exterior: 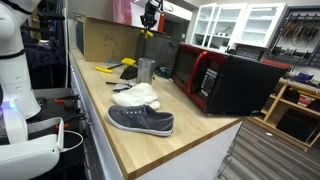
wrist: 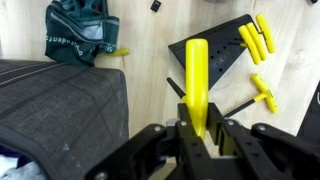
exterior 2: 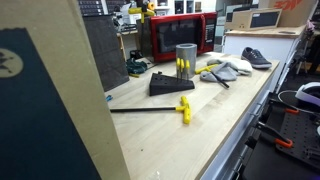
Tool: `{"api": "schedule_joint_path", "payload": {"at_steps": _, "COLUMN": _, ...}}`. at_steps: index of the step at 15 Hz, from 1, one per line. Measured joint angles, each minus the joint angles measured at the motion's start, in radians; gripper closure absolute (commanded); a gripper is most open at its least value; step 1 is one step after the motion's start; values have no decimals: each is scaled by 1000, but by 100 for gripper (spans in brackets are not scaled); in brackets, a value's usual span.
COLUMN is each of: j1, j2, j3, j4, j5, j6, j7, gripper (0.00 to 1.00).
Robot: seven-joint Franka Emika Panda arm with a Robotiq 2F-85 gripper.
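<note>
My gripper (wrist: 198, 125) is shut on a long yellow tool handle (wrist: 196, 80), which points away from the jaws in the wrist view. Far below it on the wooden counter lies a black triangular tool stand (wrist: 225, 52) with yellow handles (wrist: 256, 38) beside it. A yellow T-handle key (wrist: 264, 93) lies to the right of the stand. In both exterior views the gripper (exterior: 148, 20) (exterior 2: 148, 8) hangs high above the far end of the counter, with the yellow handle (exterior: 147, 32) showing under it.
A grey sneaker (exterior: 140, 121) and a white cloth (exterior: 136, 96) lie near a metal cup (exterior: 146, 70). A red and black microwave (exterior: 215, 78) stands at the counter's side and a cardboard box (exterior: 105, 40) at the back. A green glove (wrist: 80, 35) and a dark fabric bin (wrist: 60, 105) lie below.
</note>
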Motion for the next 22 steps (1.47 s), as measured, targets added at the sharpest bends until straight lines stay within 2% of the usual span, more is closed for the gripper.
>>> {"api": "schedule_joint_path", "payload": {"at_steps": 5, "j1": -113, "j2": -48, "j3": 55, "j4": -8, "j5": 199, "j6": -11, "j7": -35, "gripper": 94}}
{"api": "schedule_joint_path", "payload": {"at_steps": 9, "j1": -172, "j2": -66, "j3": 110, "j4": -55, "j5": 324, "j6": -47, "j7": -52, "gripper": 94}}
{"api": "schedule_joint_path", "payload": {"at_steps": 14, "j1": -202, "j2": -130, "j3": 144, "j4": -190, "j5": 350, "j6": -89, "j7": -52, "gripper": 94}}
{"api": "schedule_joint_path", "payload": {"at_steps": 20, "j1": -224, "j2": -273, "j3": 145, "j4": -407, "j5": 358, "j6": -75, "j7": -50, "gripper": 94}}
{"api": "schedule_joint_path", "payload": {"at_steps": 22, "j1": -197, "j2": -329, "j3": 87, "j4": -481, "j5": 408, "j6": -67, "j7": -51, "gripper": 94}}
